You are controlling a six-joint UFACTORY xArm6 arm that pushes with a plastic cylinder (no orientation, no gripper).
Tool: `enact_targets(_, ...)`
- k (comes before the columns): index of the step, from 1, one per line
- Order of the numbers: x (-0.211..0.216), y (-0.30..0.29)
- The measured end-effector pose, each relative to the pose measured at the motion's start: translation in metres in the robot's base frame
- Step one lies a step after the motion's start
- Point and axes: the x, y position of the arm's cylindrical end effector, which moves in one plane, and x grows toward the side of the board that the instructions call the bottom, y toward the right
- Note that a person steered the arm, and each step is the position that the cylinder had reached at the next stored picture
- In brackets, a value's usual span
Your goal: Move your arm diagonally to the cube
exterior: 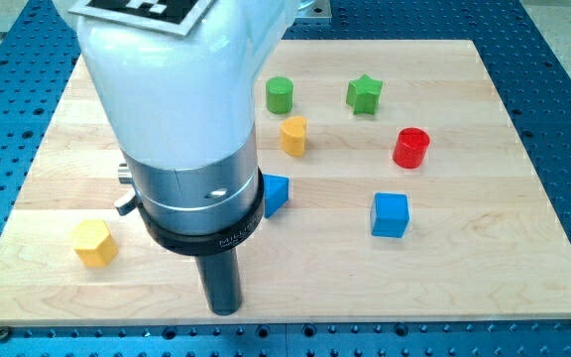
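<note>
One cam, high front, angled down, close over board [504,238].

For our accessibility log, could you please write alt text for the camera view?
My tip rests near the wooden board's bottom edge, left of the blue cube and right of a yellow block. A second blue block peeks from behind the arm, with a yellow heart, green cylinder, green star and red cylinder beyond.

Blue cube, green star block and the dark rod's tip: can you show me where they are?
blue cube [390,214]: camera view, on its front face.
green star block [364,94]: camera view, middle of its top.
my tip [226,309]: camera view, very bottom end of the dark rod, toward the view's left of the cube.
</note>
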Motion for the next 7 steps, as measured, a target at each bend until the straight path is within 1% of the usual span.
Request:
enact_targets(3,0.0,-0.001)
enact_targets(4,0.001,-0.048)
enact_targets(5,0.001,-0.049)
enact_targets(6,-0.018,-0.031)
enact_targets(7,-0.06,-0.008)
